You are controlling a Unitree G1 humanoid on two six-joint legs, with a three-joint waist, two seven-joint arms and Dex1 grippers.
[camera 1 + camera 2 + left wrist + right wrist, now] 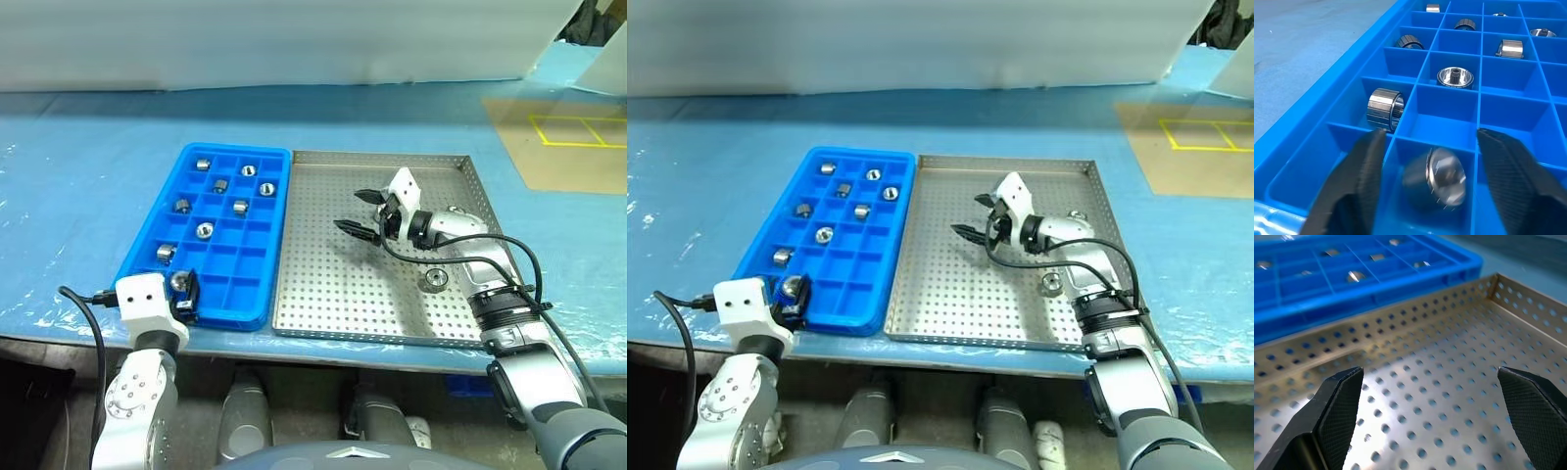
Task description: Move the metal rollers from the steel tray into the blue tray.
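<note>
Rollers (241,207): several shiny short cylinders in blue tray (270,245) cells, centre-left of frame; one more (434,280) lies on steel tray (333,284), lower right. Blue tray is gridded plastic, touching the perforated, low-rimmed steel tray. Both on bench (78,196) w/ blue plastic sheet, white wall behind. Left gripper (1430,161) fingers apart, empty, roller (1442,182) between them in near cell. Right gripper (364,213) wide open, empty, over steel tray.

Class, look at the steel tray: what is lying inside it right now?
On the steel tray one metal roller lies near the right arm, and another peeks out behind that arm. The open right tool hovers above the floor. The arm hides part of the floor.
</note>
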